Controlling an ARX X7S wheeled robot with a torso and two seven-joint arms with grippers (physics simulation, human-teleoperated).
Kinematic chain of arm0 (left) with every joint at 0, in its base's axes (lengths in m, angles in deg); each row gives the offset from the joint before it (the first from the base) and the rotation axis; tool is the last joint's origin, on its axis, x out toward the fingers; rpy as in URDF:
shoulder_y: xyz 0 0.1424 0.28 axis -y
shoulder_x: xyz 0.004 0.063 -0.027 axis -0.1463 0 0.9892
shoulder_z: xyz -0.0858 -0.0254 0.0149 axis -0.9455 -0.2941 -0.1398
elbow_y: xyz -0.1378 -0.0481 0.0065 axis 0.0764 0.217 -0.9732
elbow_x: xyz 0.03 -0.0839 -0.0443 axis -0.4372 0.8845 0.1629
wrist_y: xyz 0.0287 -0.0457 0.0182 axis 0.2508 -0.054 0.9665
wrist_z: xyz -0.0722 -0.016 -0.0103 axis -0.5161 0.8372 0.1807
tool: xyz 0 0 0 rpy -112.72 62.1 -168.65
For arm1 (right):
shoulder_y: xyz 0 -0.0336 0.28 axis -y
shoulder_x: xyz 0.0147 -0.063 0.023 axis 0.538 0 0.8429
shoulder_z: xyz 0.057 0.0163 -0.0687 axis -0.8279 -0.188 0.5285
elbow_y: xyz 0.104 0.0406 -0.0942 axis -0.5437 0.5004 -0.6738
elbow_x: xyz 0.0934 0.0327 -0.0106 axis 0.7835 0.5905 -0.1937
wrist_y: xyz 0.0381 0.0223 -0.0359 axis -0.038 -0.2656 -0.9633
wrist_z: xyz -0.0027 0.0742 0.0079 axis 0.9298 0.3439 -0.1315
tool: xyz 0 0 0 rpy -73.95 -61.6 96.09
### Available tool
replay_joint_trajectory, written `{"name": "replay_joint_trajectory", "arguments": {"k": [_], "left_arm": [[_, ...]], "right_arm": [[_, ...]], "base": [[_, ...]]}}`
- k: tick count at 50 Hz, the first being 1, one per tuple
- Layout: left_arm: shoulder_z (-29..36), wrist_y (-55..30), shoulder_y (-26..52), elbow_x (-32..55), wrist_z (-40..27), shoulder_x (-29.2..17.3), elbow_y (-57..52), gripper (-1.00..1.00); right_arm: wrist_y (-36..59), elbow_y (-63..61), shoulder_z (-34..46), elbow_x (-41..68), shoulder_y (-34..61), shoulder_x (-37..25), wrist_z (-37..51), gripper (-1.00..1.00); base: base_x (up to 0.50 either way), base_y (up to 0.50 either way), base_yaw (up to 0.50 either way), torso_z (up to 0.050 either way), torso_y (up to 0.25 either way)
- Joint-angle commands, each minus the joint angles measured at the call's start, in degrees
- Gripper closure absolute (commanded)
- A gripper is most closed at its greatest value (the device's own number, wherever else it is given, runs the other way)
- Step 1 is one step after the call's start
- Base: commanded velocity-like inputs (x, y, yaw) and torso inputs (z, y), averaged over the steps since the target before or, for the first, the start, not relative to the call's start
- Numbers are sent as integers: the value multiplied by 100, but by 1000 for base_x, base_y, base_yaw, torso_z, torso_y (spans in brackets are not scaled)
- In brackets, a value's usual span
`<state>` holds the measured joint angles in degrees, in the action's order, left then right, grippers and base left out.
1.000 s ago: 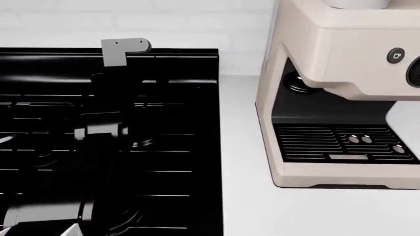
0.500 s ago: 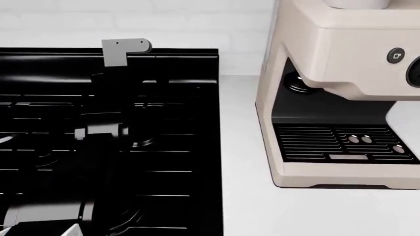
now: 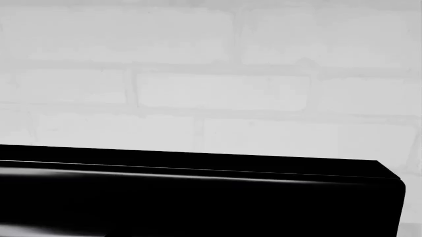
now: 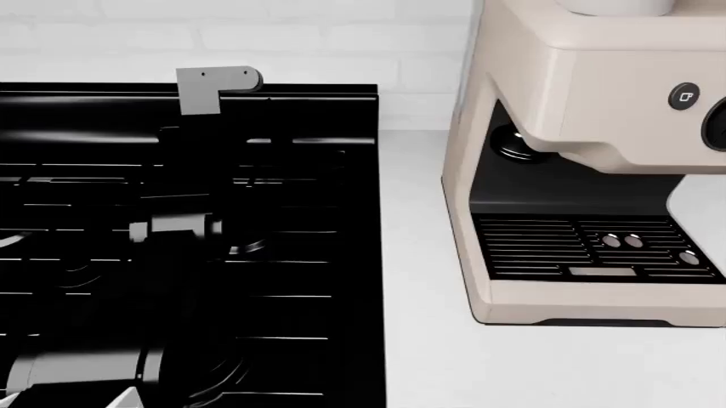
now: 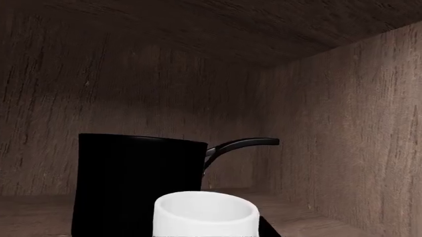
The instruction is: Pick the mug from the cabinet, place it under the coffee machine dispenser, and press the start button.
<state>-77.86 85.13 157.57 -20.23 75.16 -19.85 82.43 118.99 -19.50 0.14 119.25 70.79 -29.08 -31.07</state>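
Observation:
The white mug (image 5: 204,215) stands inside a wooden cabinet, very close to the right wrist camera, with only its rim and upper wall showing. Its handle and logo are hidden. My right gripper is at the mug, but its fingers cannot be made out, and it is out of the head view. The cream-beige coffee machine (image 4: 567,68) stands at the right, with its black dispenser nozzle (image 4: 516,144) above the black drip grille (image 4: 590,246). A round dark button (image 4: 684,96) sits on its front. My left arm (image 4: 182,225) hovers over the black stove, its fingers lost against the black.
A black pot (image 5: 135,182) with a long handle (image 5: 240,144) stands right behind the mug in the cabinet. The cabinet's side wall (image 5: 356,148) is close on one side. A black stove (image 4: 295,280) fills the counter's left, with white counter (image 4: 420,340) between it and the machine.

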Motion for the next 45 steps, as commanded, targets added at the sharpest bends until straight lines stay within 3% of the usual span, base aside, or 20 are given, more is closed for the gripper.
{"name": "replay_joint_trajectory", "arguments": {"k": [1, 15, 27, 45], "left_arm": [[5, -1, 3, 5, 5, 2, 0, -100], [38, 17, -2, -9, -41, 4, -1, -100], [28, 12, 0, 12, -33, 2, 0, -100], [52, 28, -4, -4, -62, 1, 0, -100]], "right_arm": [[175, 830, 451, 766, -780, 124, -347, 100], [142, 443, 199, 955, -833, -64, -19, 100], [19, -981, -453, 1184, 6, -545, 860, 100], [538, -2225, -1084, 1362, 653, -846, 981, 100]], "base": [[0, 0, -3, 0, 0], [3, -2, -2, 0, 0], [1, 0, -1, 0, 0], [0, 0, 0, 0, 0]]}}
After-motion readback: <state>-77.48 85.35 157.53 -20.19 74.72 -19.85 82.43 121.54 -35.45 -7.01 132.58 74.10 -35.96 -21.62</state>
